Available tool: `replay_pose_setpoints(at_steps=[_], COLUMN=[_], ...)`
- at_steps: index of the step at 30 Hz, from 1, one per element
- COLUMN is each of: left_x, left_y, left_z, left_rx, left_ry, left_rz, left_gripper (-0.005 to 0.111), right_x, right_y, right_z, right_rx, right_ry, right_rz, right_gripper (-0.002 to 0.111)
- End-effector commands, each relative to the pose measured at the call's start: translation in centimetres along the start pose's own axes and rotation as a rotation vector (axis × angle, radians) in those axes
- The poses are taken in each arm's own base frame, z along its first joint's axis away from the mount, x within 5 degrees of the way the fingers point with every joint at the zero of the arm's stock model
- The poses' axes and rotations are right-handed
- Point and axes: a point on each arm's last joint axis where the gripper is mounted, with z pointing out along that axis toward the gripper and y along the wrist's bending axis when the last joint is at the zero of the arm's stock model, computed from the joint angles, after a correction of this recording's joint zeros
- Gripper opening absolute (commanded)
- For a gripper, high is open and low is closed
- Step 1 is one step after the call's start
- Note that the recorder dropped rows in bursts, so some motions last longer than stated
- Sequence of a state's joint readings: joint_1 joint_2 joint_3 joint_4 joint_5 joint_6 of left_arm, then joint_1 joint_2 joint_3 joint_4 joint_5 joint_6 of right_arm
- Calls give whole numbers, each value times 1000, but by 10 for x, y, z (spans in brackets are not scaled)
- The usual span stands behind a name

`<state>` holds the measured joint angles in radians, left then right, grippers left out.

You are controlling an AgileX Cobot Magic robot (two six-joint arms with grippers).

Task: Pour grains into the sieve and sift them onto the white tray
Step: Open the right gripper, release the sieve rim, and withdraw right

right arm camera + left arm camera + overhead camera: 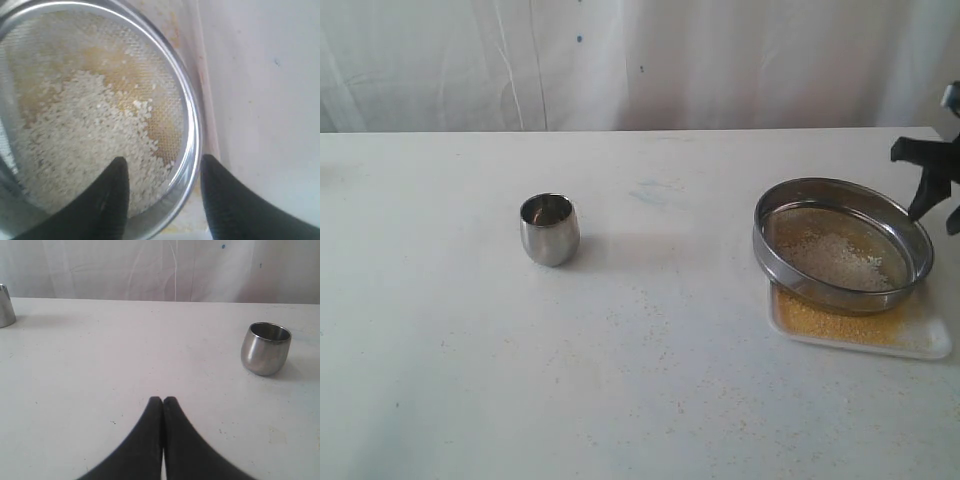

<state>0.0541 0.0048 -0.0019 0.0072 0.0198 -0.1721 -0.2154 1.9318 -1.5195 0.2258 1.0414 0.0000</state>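
Steel sieve (820, 290) with grains (840, 262) sat on white tray (932, 346). Right jaws were moving above its rim, part open; left jaws were closed

You'll find cup (549, 229) on counter (650, 390), left of centre | sieve (842, 243) far right, well apart from cup, sitting on white tray (932, 342) | grains (840, 262) in sieve and on tray's front strip | right gripper (163, 161) moving above sieve's back right rim

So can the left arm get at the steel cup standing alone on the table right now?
Probably yes. Only bare table lies between the left end effector and the steel cup, nothing blocking. Its jaws are shut, so they must open first.
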Motion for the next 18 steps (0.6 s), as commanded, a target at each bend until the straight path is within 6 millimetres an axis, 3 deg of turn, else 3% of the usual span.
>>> replay_pose_setpoints(at_steps=[1, 4, 6, 12, 13, 16, 18], left_x=[0, 0, 0, 0, 0, 0, 0], left_y=[0, 0, 0, 0, 0, 0, 0], left_z=[0, 0, 0, 0, 0, 0, 0], left_rx=[8, 8, 8, 8, 8, 8, 8], left_ry=[-4, -4, -4, -4, -4, -4, -4], left_rz=[-6, -6, -6, -6, -6, -6, -6], left_gripper=[0, 0, 0, 0, 0, 0, 0], right_x=[13, 25, 37, 80, 85, 95, 98], right_y=[6, 6, 2, -13, -13, -11, -7], right_z=[-45, -52, -45, -8, -6, -13, -34], right_rx=[-11, -2, 11, 44, 40, 6, 0], right_ry=[-15, -3, 35, 103, 95, -13, -149], right_rz=[-24, -78, -103, -72, -58, -27, -31], right_gripper=[43, 43, 40, -1, 0, 0, 0])
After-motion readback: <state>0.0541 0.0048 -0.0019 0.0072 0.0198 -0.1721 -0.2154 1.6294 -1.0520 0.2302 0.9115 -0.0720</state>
